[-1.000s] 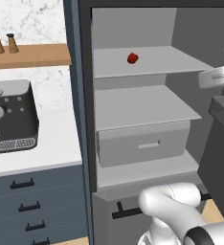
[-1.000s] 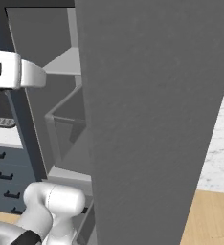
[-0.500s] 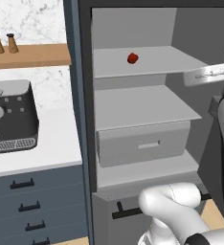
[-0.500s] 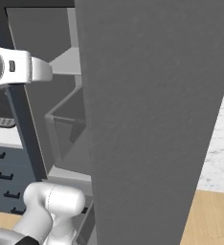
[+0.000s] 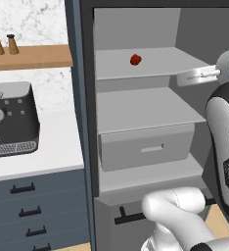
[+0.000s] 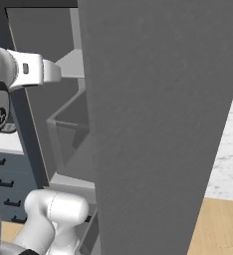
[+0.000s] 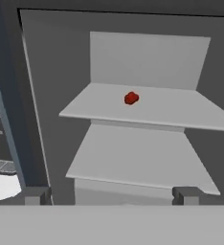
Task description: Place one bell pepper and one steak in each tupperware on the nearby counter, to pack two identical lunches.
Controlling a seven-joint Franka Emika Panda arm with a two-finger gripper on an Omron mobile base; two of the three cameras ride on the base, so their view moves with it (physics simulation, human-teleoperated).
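Pepper [image 5: 135,60], red and glossy, lay alone on the top shelf [image 5: 150,63] of the open fridge, upper centre of the left base view and just above centre in the hand view. Gripper [image 7: 112,195] faced the shelves from outside, well apart from the pepper, its fingers spread wide and holding nothing. Counter [image 5: 35,152] with the coffee machine [image 5: 13,117] stood at left.

Upper shelf [image 7: 147,112] bare around bell pepper [image 7: 131,98]; approach unobstructed.
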